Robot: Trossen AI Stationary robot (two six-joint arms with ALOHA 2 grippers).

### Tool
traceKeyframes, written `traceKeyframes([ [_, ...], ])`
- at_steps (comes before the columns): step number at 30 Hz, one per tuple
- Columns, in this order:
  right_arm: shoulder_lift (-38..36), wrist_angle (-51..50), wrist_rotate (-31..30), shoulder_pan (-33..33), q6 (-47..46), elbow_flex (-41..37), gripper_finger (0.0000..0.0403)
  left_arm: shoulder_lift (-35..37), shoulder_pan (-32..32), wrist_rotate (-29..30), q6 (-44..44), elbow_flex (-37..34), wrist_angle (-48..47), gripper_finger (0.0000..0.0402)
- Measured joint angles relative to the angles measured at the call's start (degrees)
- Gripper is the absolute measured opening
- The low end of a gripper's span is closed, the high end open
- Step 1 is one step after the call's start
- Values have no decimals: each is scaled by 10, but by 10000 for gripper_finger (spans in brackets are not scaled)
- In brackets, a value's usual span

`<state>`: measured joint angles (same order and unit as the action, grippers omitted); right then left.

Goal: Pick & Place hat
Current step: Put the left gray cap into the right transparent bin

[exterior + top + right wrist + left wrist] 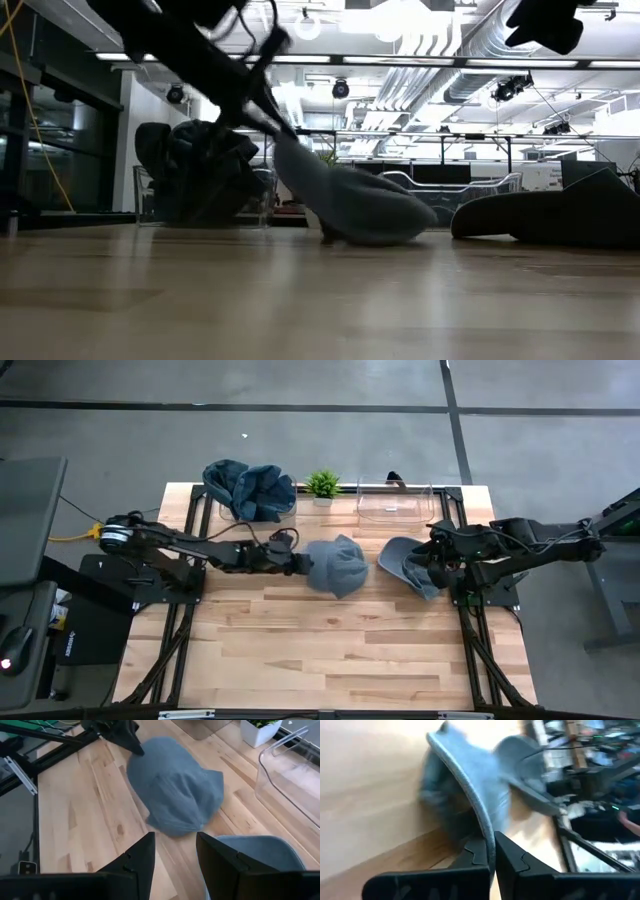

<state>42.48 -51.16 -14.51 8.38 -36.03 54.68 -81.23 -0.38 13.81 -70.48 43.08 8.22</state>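
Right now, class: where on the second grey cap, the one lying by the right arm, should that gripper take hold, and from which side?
Probably at the brim edge. The second cap lies flat on the table, brim toward the open right gripper well above it, so a descent from the right could pinch that thin rim. The left gripper holds the other cap that same way.

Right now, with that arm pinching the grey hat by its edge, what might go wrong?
The left gripper holds the grey hat only by a thin strip of its rim, so the soft cloth could slip free. The hat drags low over the table, so it may snag or fold. A second hat lies close by, at the right gripper, and could get bumped.
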Motion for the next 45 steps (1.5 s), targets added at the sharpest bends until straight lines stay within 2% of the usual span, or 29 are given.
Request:
traceKeyframes([
  [5, 4, 15, 20, 0, 3, 0, 138, 73, 0, -4, 115, 0, -1, 2],
  [12, 28, 77, 62, 0, 67, 0, 138, 157, 0, -63, 313, 1, -3, 1],
  [17, 58, 147, 94, -10, 124, 0, 138, 182, 0, -105, 389, 1, -4, 1],
  [24, 103, 214, 172, -60, 169, 0, 144, 184, 0, -143, 423, 1, 16, 0],
  [37, 183, 312, 275, -157, 213, 0, 233, 184, 0, -170, 427, 1, 19, 0],
  [45, 256, 388, 365, -206, 226, 0, 237, 184, 1, -192, 432, 1, 19, 0],
])
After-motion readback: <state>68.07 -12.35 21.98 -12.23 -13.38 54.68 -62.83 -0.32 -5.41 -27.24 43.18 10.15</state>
